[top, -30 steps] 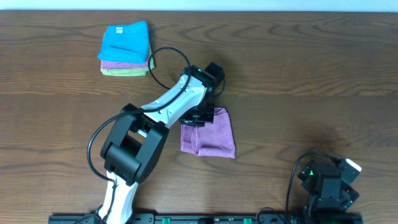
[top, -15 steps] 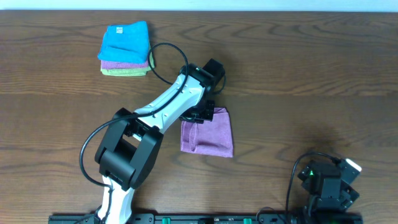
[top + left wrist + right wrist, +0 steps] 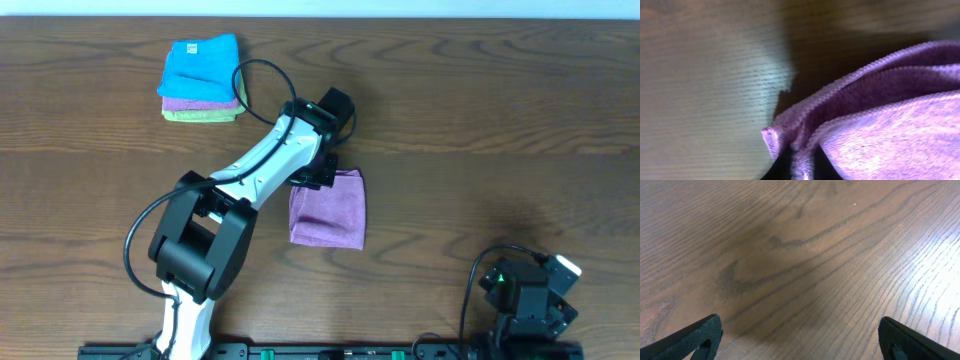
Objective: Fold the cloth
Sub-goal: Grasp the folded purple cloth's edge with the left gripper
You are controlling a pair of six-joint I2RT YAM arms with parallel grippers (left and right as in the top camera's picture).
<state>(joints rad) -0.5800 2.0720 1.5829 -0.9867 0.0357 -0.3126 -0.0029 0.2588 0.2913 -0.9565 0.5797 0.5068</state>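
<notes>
The cloth (image 3: 328, 210) is a lilac towel lying folded into a small square near the table's middle. My left gripper (image 3: 322, 178) is at its far left corner, reaching in from the lower left. In the left wrist view a pinched ridge of the cloth (image 3: 880, 130) runs between the dark fingertips of the left gripper (image 3: 801, 172), and stitched edges of several layers fan out above it. My right gripper (image 3: 802, 340) stands wide open over bare wood, its fingers (image 3: 700, 337) at the frame's lower corners. The right arm (image 3: 525, 300) stays at the near right edge.
A stack of folded cloths (image 3: 203, 78), bright blue on top with purple and light green beneath, sits at the far left. A black cable (image 3: 262, 85) loops from the left arm toward that stack. The arm bases line the table's near edge.
The left gripper has shifted slightly toward the far left, dragging the cloth's corner with it. The cloth now lies squarer and a little further left. The right arm has not moved.
</notes>
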